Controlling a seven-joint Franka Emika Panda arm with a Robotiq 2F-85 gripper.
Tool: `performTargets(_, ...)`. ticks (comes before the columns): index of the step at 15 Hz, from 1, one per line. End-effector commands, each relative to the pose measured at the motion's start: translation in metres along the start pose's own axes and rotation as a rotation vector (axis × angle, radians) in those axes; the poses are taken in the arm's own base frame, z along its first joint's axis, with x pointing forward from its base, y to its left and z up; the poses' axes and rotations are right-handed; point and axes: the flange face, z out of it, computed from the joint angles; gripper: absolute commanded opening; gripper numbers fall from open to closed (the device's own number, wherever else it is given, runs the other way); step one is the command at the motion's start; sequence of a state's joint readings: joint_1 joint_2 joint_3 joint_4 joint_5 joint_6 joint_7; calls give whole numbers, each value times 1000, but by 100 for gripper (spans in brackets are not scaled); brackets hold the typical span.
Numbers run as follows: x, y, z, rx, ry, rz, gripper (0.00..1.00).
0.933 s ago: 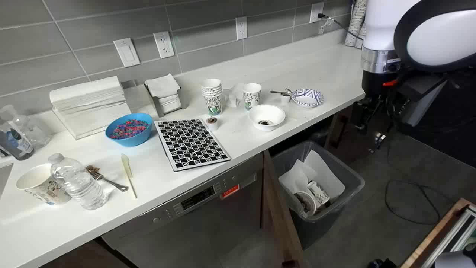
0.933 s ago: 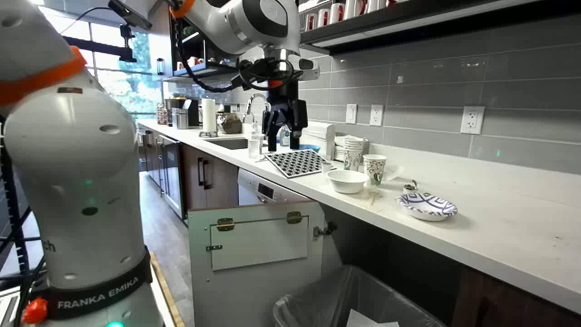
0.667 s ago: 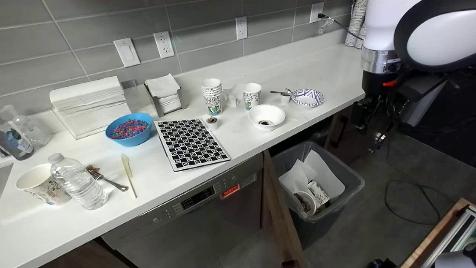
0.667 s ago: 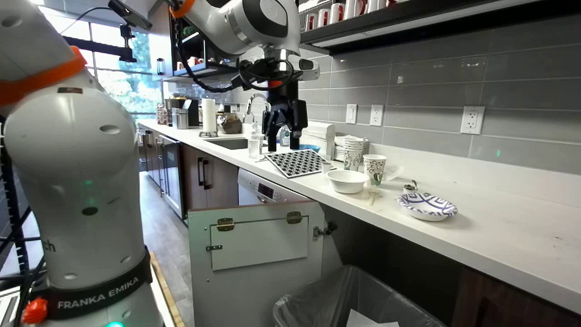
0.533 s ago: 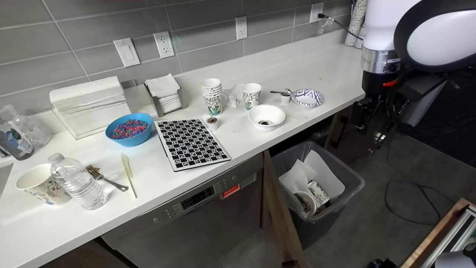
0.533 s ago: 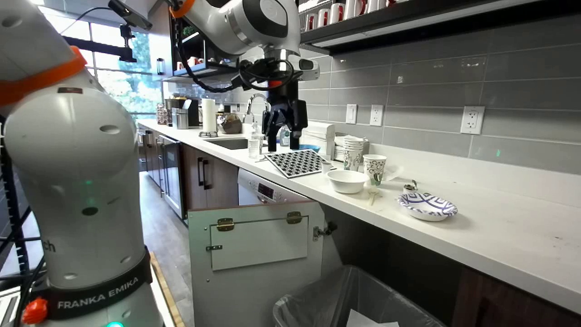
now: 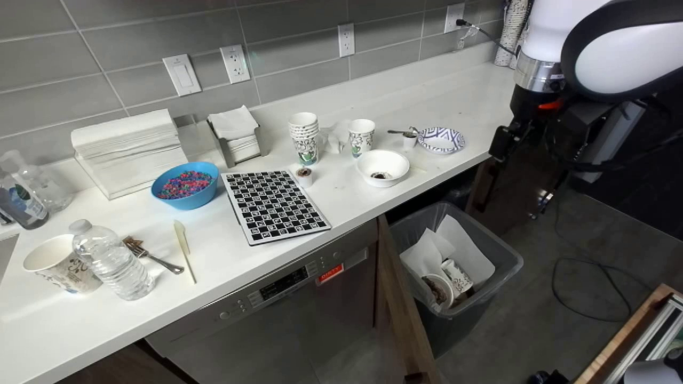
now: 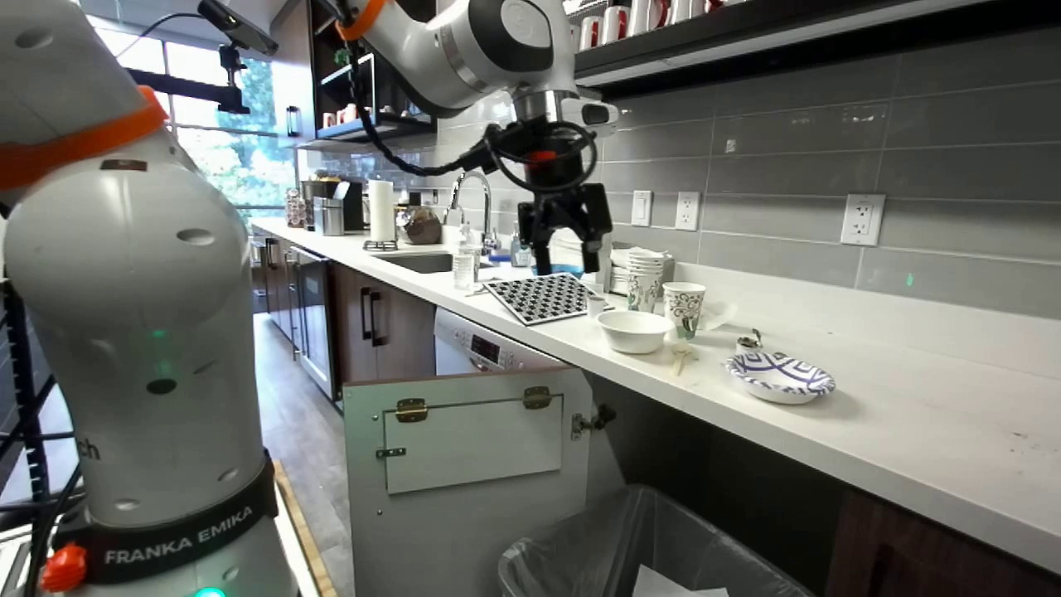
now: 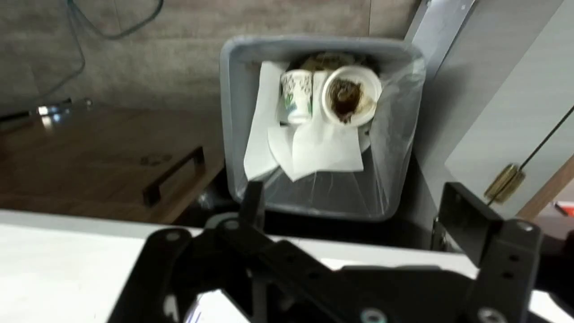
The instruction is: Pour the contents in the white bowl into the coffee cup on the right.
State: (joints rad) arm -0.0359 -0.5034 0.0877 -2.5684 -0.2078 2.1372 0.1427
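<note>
"Where's the white bowl (image 8: 635,335)?"

"Upright on the worktop (image 8: 928,423), near the front edge, with some dark contents (image 7: 381,175) in the bottom."

"What's crowding it?"

"The coffee cup (image 7: 362,138) stands close behind, toward the wall (image 7: 299,53); I can't tell whether they touch. A pale thing (image 8: 680,358), too blurred to name, lies just beside the bowl. A stack of paper cups (image 7: 304,136) stands near the coffee cup, and a small tub (image 7: 304,181) of something brown sits between the bowl and the checkered board (image 7: 275,208)."

"Further out?"

"The striped dish (image 7: 442,141) sits on the bowl's far side from the board, and the blue bowl (image 7: 195,202) lies past the board, well apart. Down below the worktop's edge there's a lined bin (image 7: 453,329) beside a cabinet door (image 8: 489,531) that juts out."

"And the hand (image 8: 567,267), seen from the bowl?"

"Well apart, raised in the air; in an exterior view it shows on the striped dish's side of the bowl. Its fingers (image 9: 254,202) are spread wide, released, and the wrist view shows the bin through the gap."
</note>
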Motion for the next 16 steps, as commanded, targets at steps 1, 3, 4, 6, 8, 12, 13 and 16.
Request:
performTargets(1,59,34,17,31,185,-81,100)
performTargets(3,94,45,39,86,283,-144,100)
performTargets(4,110,45,46,115,310,-182,100)
performTargets(6,141,30,66,181,332,-250,100)
performTargets(8,164,13,73,266,315,-320,100)
performTargets(12,205,-5,93,425,287,-445,100)
performTargets(13,212,-5,97,437,266,-465,100)
performTargets(16,205,-6,93,404,273,-449,100)
